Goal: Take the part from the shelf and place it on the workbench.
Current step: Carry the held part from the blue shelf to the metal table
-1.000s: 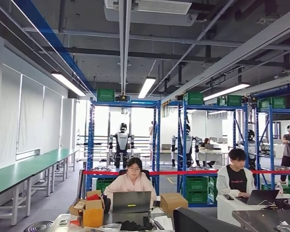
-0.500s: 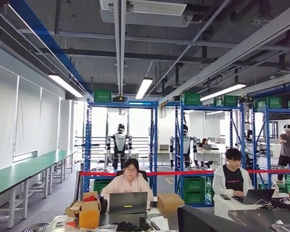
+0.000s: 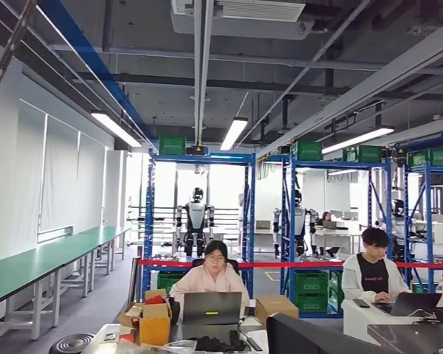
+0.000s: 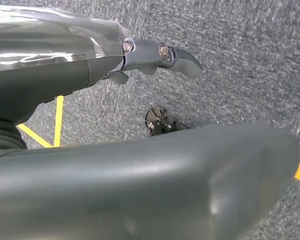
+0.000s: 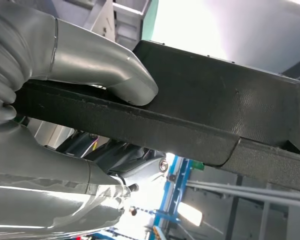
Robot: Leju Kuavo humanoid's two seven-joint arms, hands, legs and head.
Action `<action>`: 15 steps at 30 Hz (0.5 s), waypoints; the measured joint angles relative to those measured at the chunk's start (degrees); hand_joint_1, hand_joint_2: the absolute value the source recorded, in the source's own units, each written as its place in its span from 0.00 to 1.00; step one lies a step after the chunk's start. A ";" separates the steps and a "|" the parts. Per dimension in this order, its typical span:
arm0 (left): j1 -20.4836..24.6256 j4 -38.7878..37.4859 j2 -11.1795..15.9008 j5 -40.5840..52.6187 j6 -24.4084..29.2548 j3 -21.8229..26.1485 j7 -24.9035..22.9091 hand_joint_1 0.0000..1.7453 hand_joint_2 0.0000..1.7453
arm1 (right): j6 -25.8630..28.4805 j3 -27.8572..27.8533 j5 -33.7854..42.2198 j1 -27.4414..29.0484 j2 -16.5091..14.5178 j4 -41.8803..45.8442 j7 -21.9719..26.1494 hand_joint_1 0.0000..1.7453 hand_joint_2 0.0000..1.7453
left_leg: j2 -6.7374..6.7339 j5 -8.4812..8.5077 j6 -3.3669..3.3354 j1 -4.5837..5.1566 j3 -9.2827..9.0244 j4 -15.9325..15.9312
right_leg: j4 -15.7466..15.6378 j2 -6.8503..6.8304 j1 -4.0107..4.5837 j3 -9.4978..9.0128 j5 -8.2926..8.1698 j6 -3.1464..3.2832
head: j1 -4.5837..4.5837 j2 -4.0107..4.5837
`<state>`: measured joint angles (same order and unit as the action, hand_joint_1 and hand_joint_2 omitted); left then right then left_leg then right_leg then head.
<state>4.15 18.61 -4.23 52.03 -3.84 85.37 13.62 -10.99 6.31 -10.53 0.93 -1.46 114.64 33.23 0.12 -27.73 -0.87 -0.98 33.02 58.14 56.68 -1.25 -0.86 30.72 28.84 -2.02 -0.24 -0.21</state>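
In the right wrist view my right hand (image 5: 65,70) grips a long flat black part (image 5: 224,100). The thumb (image 5: 114,75) presses on one face of it, and the fingers on the other side are hidden behind the part. My left hand (image 4: 76,70) hangs over grey carpet. Its fingers (image 4: 178,55) are stretched out apart from the thumb (image 4: 160,185), with nothing between them. A long row of green-topped workbenches (image 3: 24,267) runs along the left wall in the head view.
Blue racks (image 3: 199,158) with green crates stand ahead behind a red tape (image 3: 275,263). Other robots hang in the racks. Two people sit at laptops (image 3: 213,307) on cluttered desks with cardboard boxes (image 3: 152,321). Yellow lines (image 4: 58,116) and a small dark object (image 4: 160,121) lie on the carpet.
The whole head picture has slid to the right since half a second ago, so the camera has turned. The seated people and the racks keep their places relative to each other.
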 joint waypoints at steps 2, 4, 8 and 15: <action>0.04 -0.02 -0.03 -0.19 -0.03 0.00 -0.01 0.00 1.00 | -0.20 -0.04 0.04 -0.11 0.01 0.00 -0.07 1.00 1.00 | 0.06 0.16 -0.70 -0.11 -0.01 -0.13 | 2.52 0.35 -0.12 0.97 1.98 -0.48 | 0.00 0.00; 0.09 -0.05 -0.05 -0.26 -0.07 0.00 -0.01 0.00 1.00 | -0.32 -0.11 0.07 -0.19 0.02 -0.01 -0.10 1.00 1.00 | 0.08 0.19 -1.15 0.01 0.05 -0.17 | 10.03 0.65 -0.13 4.32 5.97 -0.64 | 0.00 0.01; 0.06 -0.23 -0.14 -0.27 -0.14 0.00 -0.02 0.00 1.00 | -0.36 -0.20 0.08 -0.22 0.02 -0.09 -0.15 1.00 1.00 | 0.37 0.15 -1.38 0.67 -0.07 -0.15 | 15.74 0.75 0.14 7.21 6.16 -0.11 | 0.00 0.01; 0.29 -0.55 -0.52 -0.32 -0.34 0.02 -0.17 0.00 1.00 | -0.37 -0.21 0.08 -0.65 0.03 0.02 -0.18 1.00 1.00 | 0.85 0.31 -0.50 0.82 0.17 -0.25 | 0.01 1.45 1.22 0.63 -0.54 2.28 | 0.00 -0.01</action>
<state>4.45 18.06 -4.75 51.71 -4.18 85.40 13.45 -11.36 6.10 -10.45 0.28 -1.43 114.66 33.05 0.97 -27.42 -1.37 -0.17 33.19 57.90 56.69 0.20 0.36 31.35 28.30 0.26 -0.24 -0.22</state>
